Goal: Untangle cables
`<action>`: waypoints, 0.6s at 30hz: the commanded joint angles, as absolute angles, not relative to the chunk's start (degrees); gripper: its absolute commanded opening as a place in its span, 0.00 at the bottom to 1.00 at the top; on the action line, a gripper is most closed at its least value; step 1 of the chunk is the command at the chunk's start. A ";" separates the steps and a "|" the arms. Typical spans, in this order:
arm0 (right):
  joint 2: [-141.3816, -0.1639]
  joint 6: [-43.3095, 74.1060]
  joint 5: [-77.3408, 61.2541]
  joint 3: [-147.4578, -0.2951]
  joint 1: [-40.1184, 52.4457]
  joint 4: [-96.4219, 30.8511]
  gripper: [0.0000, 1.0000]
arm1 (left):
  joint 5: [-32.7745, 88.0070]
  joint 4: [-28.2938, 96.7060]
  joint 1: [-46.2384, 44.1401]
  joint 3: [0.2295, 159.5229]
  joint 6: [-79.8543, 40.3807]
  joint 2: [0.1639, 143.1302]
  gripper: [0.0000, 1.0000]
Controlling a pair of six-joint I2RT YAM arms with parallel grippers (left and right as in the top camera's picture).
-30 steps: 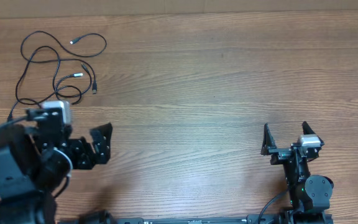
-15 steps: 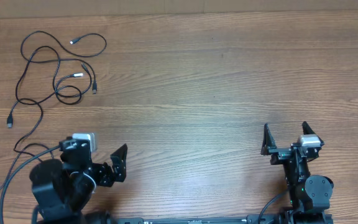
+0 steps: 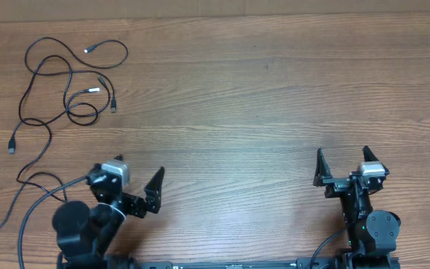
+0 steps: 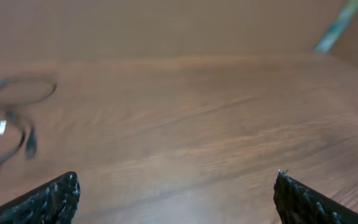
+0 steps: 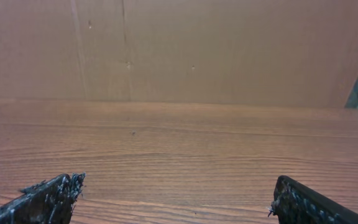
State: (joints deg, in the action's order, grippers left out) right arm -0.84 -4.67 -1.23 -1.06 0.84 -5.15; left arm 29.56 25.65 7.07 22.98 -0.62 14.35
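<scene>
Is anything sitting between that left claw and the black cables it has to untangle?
Nothing visible does. Between the open jaws of the left arm and the cables there is only bare wooden table. The cables lie in loose loops toward the far left corner.

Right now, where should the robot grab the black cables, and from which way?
Probably the lone strand of the cables, the part nearest the left tool. There the cord lies flat on the table with nothing crossing it, unlike the looped part farther up. Come straight down from above, with the open jaws set across the cord.
</scene>
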 commanded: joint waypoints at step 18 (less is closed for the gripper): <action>-0.16 -4.34 -1.13 -0.49 1.10 -4.84 1.00 | 17.39 17.28 2.55 13.91 -5.19 1.74 0.99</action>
State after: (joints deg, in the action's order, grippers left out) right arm -0.84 -4.69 -1.23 -1.06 0.84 -5.15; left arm 23.77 17.61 2.96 14.48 -0.99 3.09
